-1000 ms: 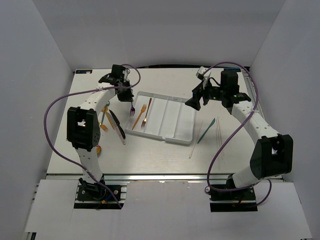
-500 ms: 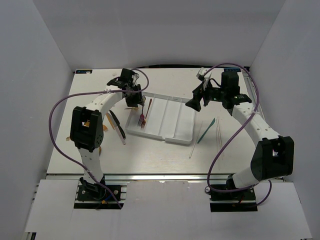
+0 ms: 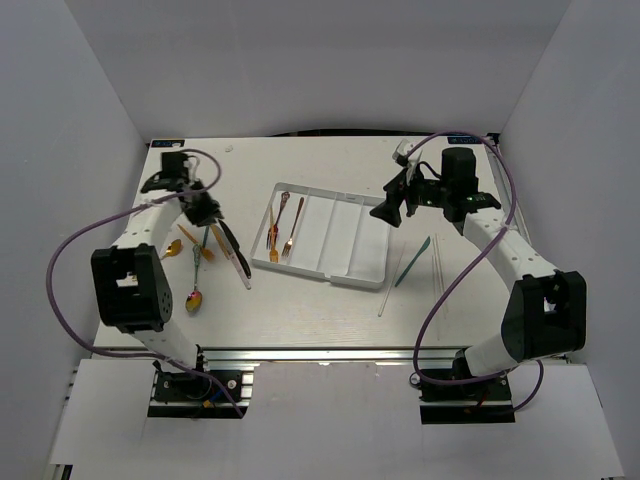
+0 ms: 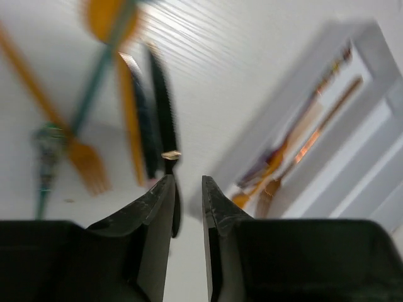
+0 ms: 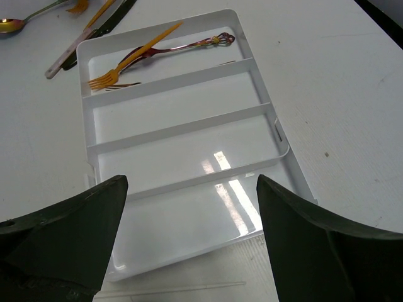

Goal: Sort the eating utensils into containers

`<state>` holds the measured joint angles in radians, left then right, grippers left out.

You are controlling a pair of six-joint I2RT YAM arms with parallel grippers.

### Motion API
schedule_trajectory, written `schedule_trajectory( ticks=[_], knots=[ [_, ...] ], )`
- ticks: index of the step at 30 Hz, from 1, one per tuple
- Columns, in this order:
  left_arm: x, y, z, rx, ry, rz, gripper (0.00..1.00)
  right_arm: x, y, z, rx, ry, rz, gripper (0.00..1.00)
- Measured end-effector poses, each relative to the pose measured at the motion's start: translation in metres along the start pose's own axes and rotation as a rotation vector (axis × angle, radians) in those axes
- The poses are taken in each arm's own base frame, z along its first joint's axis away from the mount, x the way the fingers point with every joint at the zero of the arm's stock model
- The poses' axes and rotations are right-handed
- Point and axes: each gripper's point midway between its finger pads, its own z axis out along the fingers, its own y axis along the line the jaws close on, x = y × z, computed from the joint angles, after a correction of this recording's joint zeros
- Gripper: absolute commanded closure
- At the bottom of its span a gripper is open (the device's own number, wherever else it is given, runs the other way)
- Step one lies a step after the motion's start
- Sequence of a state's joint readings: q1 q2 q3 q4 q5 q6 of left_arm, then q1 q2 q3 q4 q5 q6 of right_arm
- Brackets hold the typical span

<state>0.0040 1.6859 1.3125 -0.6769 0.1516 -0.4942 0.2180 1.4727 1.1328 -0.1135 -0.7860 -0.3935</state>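
The white tray [image 3: 372, 262] lies mid-table. Its leftmost compartment holds two orange-gold forks [image 3: 273, 237] and a reddish iridescent utensil [image 3: 283, 203], also in the right wrist view [image 5: 135, 53]. My left gripper [image 3: 205, 210] hangs over the loose utensils left of the tray, jaws a narrow gap apart and empty [image 4: 187, 189]. Below it lie a black knife [image 4: 160, 94], an orange fork [image 4: 88, 167] and a teal spoon [image 3: 205, 235]. My right gripper [image 3: 385, 210] is wide open and empty above the tray's right compartment [image 5: 191, 182].
More utensils lie left of the tray: a pale-handled knife [image 3: 240, 265], a gold spoon [image 3: 172, 248] and an iridescent spoon [image 3: 194, 298]. Right of the tray lie a teal utensil [image 3: 412, 262] and thin chopsticks [image 3: 436, 265]; one chopstick [image 5: 170, 289] lies by the tray's right edge.
My left gripper carried the iridescent utensil over the tray's left compartment, let it go there, and swung back left over the loose utensils. The right arm has stayed still.
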Motion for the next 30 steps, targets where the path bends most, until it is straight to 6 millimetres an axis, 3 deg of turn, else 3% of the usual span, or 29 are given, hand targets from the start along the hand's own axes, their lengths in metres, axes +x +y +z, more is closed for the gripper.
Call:
schedule_trajectory(
  ticks=[3, 5, 11, 16, 30],
  knots=[
    [-0.027, 0.047, -0.011, -0.062, -0.061, -0.133, 0.65, 0.001, 0.0, 0.001, -0.004, -0.002, 0.003, 0.11],
    [-0.032, 0.059, -0.011, -0.082, -0.071, -0.171, 0.63, 0.0, 0.0, 0.001, -0.004, -0.006, 0.001, 0.11],
    [-0.034, 0.063, 0.012, -0.11, -0.026, -0.192, 0.62, 0.0, 0.0, 0.002, -0.007, -0.009, 0.006, 0.11],
    [-0.031, 0.079, 0.037, -0.19, 0.015, -0.216, 0.6, 0.002, 0.001, 0.002, -0.008, -0.006, 0.009, 0.11],
    [-0.034, 0.119, 0.044, -0.359, 0.006, -0.259, 0.56, 0.007, -0.001, 0.0, -0.002, 0.0, 0.019, 0.11]
  ],
)
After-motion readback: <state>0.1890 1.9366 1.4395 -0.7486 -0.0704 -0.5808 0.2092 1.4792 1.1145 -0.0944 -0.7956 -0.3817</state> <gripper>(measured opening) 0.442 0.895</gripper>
